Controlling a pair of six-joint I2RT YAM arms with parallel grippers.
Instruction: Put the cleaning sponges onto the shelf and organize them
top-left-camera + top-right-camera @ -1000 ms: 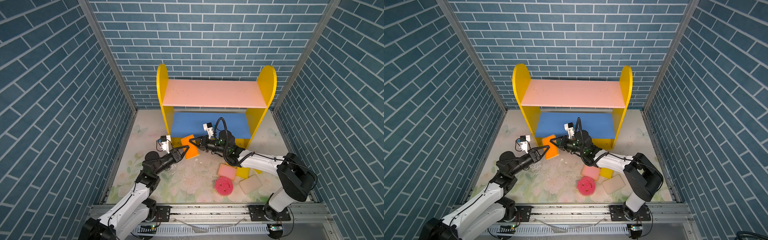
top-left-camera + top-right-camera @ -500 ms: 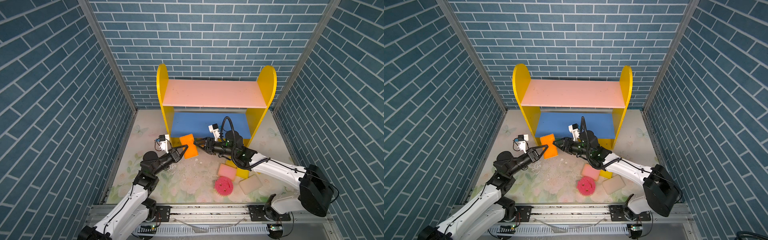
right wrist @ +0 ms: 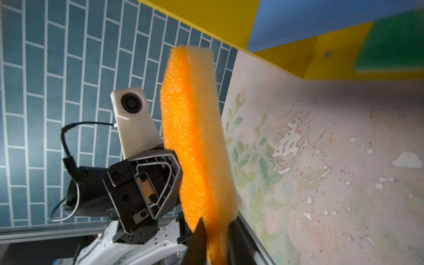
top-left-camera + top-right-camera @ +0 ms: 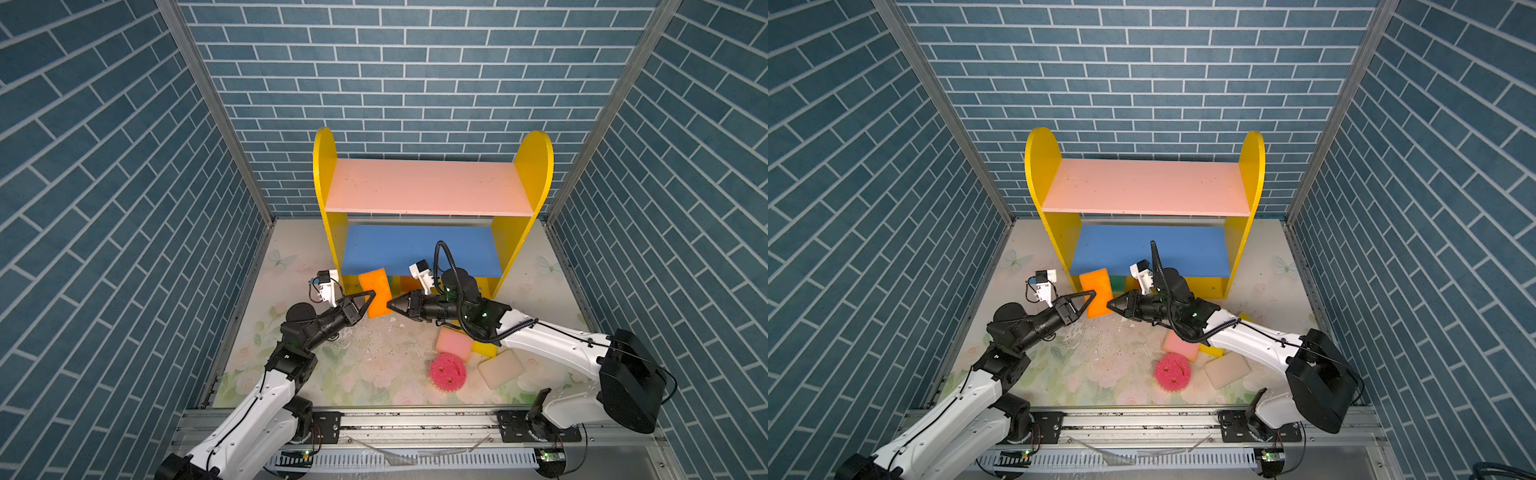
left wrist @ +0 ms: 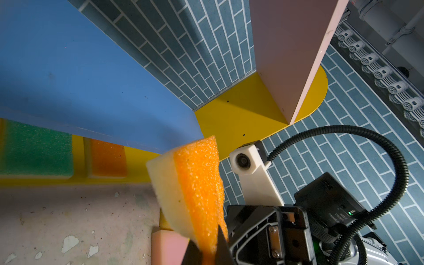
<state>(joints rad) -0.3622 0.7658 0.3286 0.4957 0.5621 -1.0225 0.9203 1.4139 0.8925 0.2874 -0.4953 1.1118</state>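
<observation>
An orange sponge with a cream back stands on edge in front of the shelf's lower left opening. My left gripper is shut on its left edge. From the other side my right gripper is shut on its right edge. A green sponge and another orange sponge lie on the shelf's yellow base under the blue board. The pink board on top is bare.
On the floral mat to the right lie a pink block sponge, a round pink smiley sponge and a cream sponge. A yellow sponge is partly under my right arm. Brick walls close in both sides.
The left gripper has closed on the orange sponge. The right gripper let go, drew back a little, then came back and shut on it again. The sponge now stands more upright.
</observation>
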